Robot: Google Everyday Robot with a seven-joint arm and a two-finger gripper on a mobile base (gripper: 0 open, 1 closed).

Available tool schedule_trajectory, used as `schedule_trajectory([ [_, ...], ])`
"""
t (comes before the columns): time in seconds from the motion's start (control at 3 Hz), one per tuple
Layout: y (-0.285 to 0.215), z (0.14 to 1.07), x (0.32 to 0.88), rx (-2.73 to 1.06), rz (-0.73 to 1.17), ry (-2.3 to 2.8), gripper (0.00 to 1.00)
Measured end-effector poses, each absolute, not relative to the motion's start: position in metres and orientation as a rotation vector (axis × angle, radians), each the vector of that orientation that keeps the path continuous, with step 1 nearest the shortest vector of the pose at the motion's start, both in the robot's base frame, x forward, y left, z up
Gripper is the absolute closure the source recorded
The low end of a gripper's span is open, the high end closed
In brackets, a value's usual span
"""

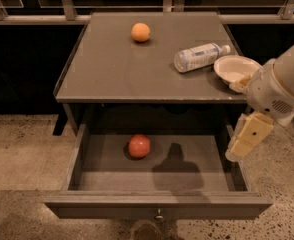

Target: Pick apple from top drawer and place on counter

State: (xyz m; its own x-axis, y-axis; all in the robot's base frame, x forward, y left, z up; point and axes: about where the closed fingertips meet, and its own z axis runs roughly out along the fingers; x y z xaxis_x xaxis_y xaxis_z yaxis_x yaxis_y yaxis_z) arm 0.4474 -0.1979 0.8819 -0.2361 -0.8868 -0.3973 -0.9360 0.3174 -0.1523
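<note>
The dark grey worktop fills the middle of the view, flat and slightly glossy. Directly below its front edge the top drawer is pulled well out, so its whole floor is open to view beyond the worktop's front. The robot's arm, white and cream, comes in past the worktop's right edge, level with its front right corner. The tool hangs from it below that corner, over the drawer's right wall; whether it is spread or pressed together I cannot tell, and it holds nothing that shows. On the worktop's right half a clear plastic bottle lies on its side, its cap pointing to the right edge. Just beside it, at the right edge, sits a shallow white bowl. The apple rests on the drawer floor, just forward of the worktop's front edge, near its middle. An orange fruit sits near the worktop's back edge. A small metal knob is centred on the drawer front.
</note>
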Motion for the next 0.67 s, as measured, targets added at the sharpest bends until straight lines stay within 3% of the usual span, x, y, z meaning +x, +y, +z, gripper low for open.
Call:
schedule_trajectory([
  [0.67,-0.179,0.8252,0.4627,-1.592,0.258,2.168,0.0],
])
